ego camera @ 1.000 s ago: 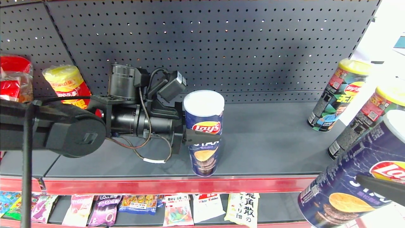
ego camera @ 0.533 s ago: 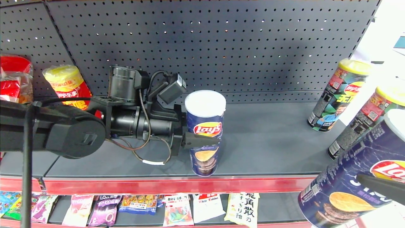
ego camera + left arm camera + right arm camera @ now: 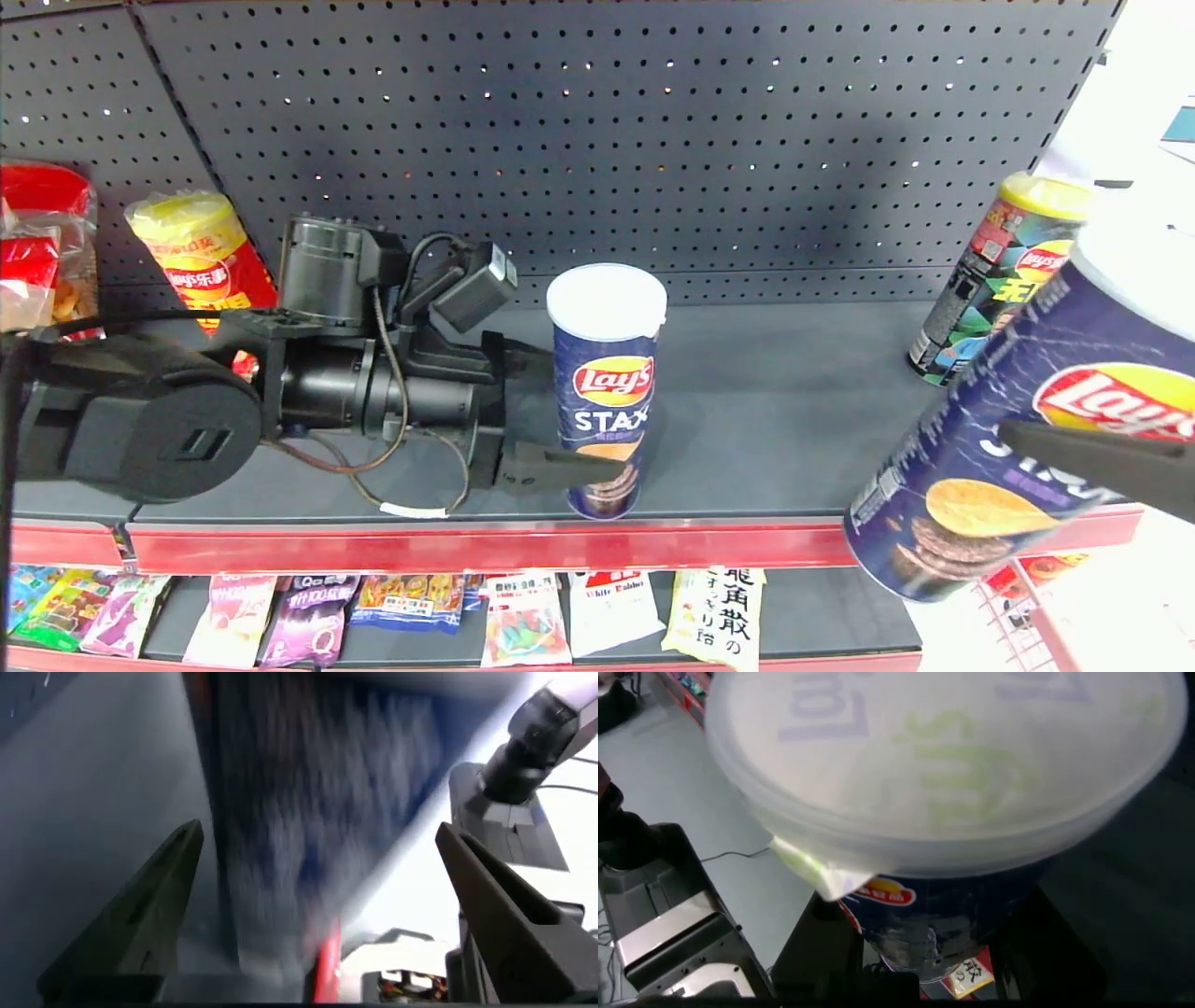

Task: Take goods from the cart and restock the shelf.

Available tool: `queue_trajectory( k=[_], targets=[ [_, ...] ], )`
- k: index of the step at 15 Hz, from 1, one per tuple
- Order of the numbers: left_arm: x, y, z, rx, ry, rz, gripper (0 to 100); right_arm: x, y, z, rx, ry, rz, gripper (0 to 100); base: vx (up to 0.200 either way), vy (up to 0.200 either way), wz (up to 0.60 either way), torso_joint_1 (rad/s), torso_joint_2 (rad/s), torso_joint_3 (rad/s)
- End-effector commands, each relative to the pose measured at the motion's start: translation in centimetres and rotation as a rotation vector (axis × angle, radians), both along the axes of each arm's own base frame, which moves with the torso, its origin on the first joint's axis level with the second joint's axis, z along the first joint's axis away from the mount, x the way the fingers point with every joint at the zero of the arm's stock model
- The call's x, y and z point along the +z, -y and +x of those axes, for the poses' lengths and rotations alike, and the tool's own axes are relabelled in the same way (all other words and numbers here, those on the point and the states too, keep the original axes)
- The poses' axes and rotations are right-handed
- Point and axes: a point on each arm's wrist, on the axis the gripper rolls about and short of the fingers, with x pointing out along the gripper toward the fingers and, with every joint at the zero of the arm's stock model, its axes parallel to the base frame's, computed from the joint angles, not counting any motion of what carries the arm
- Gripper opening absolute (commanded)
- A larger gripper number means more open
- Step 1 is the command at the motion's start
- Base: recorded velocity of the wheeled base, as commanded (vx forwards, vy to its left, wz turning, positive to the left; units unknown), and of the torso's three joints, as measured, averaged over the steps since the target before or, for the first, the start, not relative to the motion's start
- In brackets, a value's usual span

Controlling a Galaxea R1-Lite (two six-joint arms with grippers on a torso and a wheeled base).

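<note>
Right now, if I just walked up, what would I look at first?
Probably the blue can standing upright near the front edge of the grey shelf, with the left gripper open on either side of its lower part. Next comes the other blue can, big and tilted at the right, held by the right gripper in front of the shelf's right end.

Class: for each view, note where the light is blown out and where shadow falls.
Head view: the area past the shelf's right end is washed out white, and a soft dark patch lies on the pegboard. Left wrist view: white glare beside the standing can. Right wrist view: the held can has a brightly lit lid and a shadowed body.
</note>
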Motion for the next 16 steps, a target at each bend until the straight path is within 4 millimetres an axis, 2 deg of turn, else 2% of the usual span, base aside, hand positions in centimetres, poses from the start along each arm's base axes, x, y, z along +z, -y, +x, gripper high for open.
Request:
queue_trajectory(
  k=[1, 2, 3, 4, 5, 6, 9, 13, 16],
  targets=[
    [0.3, -3.4, -3.0, 0.072, -0.002, 0.008, 100, 1.0, -3.3, 4.9, 0.052, -0.05, -0.028, 0, 0.0, 0.0, 0.0, 0.0, 0.0, 0.0],
    [0.2, -3.5, -3.1, 0.073, -0.003, 0.009, 100, 1.1, -3.4, 5.0, 0.054, -0.05, -0.028, 0, 0.0, 0.0, 0.0, 0.0, 0.0, 0.0],
    [0.3, -5.6, -4.4, 0.133, 0.0, 0.008, 100, 1.5, -6.0, 7.9, 0.097, -0.066, -0.037, 0, 0.0, 0.0, 0.0, 0.0, 0.0, 0.0],
    [0.4, -6.4, -4.8, 0.162, 0.003, 0.008, 100, 1.5, -7.0, 9.6, 0.1, -0.062, -0.035, 0, 0.0, 0.0, 0.0, 0.0, 0.0, 0.0],
    [0.4, -6.7, -5.0, 0.177, 0.005, 0.009, 100, 1.4, -7.4, 10.3, 0.101, -0.058, -0.032, 0, 0.0, 0.0, 0.0, 0.0, 0.0, 0.0],
    [0.0, -7.9, -6.0, 0.239, -0.001, 0.025, 100, 1.1, -8.8, 12.7, 0.104, -0.046, -0.026, 0, 0.0, 0.0, 0.0, 0.0, 0.0, 0.0],
    [0.2, -9.5, -8.8, 0.337, -0.053, -0.002, 100, 0.6, -11.1, 16.7, 0.164, -0.035, -0.003, 0, 0.0, 0.0, 0.0, 0.0, 0.0, 0.0],
    [0.7, -10.1, -10.2, 0.453, -0.054, -0.009, 100, -0.4, -13.3, 20.7, 0.2, -0.017, -0.007, 0, 0.0, 0.0, 0.0, 0.0, 0.0, 0.0],
    [0.8, -10.2, -10.2, 0.471, -0.069, -0.018, 100, -0.3, -14.1, 22.1, 0.231, 0.002, 0.005, 0, 0.0, 0.0, 0.0, 0.0, 0.0, 0.0]
  ],
)
